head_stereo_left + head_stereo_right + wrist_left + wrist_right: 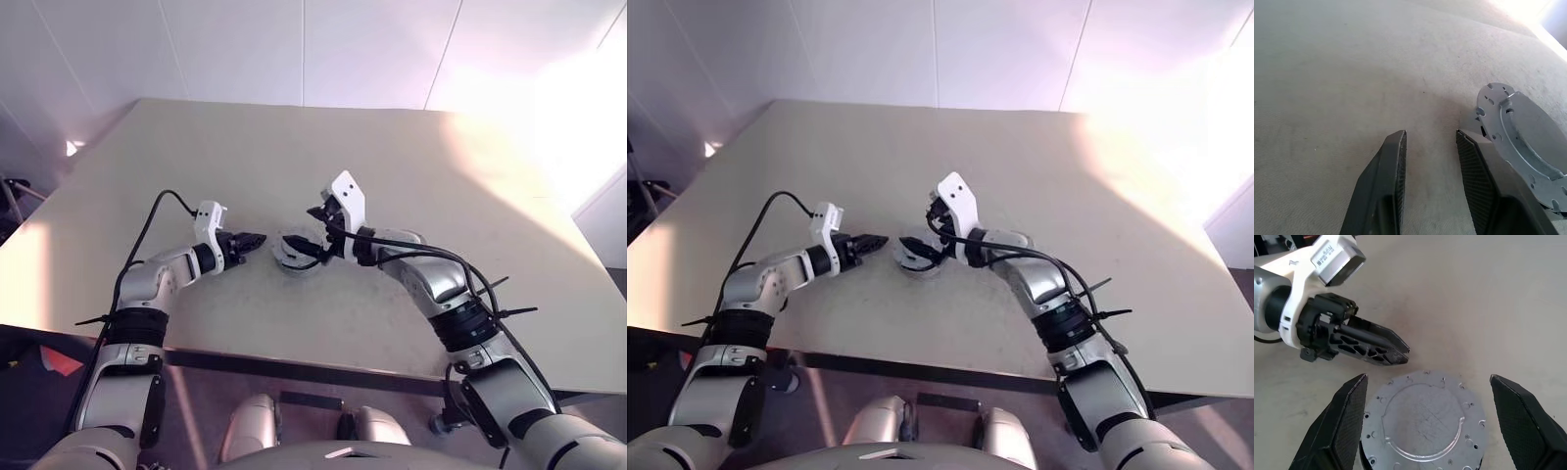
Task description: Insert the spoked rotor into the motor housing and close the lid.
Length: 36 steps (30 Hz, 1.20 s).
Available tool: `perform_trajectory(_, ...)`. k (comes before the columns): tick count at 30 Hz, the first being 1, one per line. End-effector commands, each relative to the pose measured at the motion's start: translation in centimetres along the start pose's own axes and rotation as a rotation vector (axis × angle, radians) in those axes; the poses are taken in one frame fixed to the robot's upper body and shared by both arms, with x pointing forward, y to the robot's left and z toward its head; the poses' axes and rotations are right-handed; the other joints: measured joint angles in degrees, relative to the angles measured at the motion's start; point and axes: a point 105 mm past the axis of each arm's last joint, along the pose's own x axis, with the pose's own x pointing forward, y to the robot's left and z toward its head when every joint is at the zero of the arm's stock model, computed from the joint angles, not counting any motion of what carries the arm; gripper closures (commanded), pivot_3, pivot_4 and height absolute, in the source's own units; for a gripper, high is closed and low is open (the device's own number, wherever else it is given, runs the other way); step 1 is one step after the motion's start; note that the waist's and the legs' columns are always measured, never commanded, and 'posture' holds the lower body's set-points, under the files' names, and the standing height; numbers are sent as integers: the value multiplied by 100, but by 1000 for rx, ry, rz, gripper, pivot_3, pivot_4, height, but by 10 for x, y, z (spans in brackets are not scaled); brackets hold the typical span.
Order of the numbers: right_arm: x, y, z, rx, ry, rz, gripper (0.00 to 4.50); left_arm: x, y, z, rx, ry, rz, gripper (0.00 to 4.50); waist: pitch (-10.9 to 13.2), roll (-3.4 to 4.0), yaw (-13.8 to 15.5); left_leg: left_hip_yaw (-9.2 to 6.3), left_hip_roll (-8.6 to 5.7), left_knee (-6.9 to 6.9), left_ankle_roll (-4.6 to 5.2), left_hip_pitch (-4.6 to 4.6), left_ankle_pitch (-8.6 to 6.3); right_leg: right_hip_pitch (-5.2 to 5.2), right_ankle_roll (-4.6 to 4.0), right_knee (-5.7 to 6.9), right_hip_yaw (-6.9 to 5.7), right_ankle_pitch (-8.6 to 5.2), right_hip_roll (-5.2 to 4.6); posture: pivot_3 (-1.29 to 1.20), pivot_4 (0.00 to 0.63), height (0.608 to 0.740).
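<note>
The right end effector (pixel 1427 382) stands wide, one finger on either side of a round silver metal disc (pixel 1424 423) and holding nothing. The disc lies flat on the desk (pixel 411 176), its broad face upward, small holes around its rim; being round, it has no long axis. The left end effector (pixel 1430 142), narrowly parted and empty, points at the disc's edge from just beside it.
</note>
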Motion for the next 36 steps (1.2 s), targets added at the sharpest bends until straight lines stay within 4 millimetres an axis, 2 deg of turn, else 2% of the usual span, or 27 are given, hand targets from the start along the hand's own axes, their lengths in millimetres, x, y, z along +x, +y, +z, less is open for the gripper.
perform_trajectory(1,7,1,3,-54,-14,7,11,-2,-5,10,32,-32,-12,2760,0,0,-3,0,0,0,0,0,0,0,0,0,0,0,0,0,0,740)
perform_trajectory(7,18,9,-5,-60,-1,47,11,-5,-5,11,34,-34,-5,2760,0,0,-8,0,1,0,1,0,0,-1,-1,1,0,0,0,0,0,740)
perform_trajectory(13,18,17,-10,-78,13,89,11,-9,-1,11,36,-37,16,2760,0,-1,-10,0,1,1,2,4,-1,4,-1,2,0,0,0,0,0,740)
perform_trajectory(21,22,11,-32,-106,79,79,11,-10,0,11,35,-39,24,2760,-1,-2,-11,0,1,1,2,20,-1,23,-2,2,0,0,0,0,0,740)
perform_trajectory(28,23,4,-34,-99,82,59,11,-8,0,12,36,-40,24,2760,-1,-2,-15,0,1,1,2,72,-2,75,-2,-1,0,-1,0,0,0,740)
perform_trajectory(31,23,3,-36,-93,89,50,539,-8,0,12,38,-42,26,2760,-1,-2,-15,0,2,1,0,73,-1,74,-3,1,0,0,1,0,0,740)
perform_trajectory(33,23,2,-36,-91,88,51,1231,-8,0,12,38,-42,27,2760,-1,-2,-15,0,2,1,0,72,-1,74,-4,0,0,0,1,0,0,740)
perform_trajectory(36,20,3,-30,-88,72,68,1280,-8,0,11,37,-41,27,2760,-1,-2,-15,0,2,1,3,70,-2,73,-4,-1,0,0,1,0,0,740)
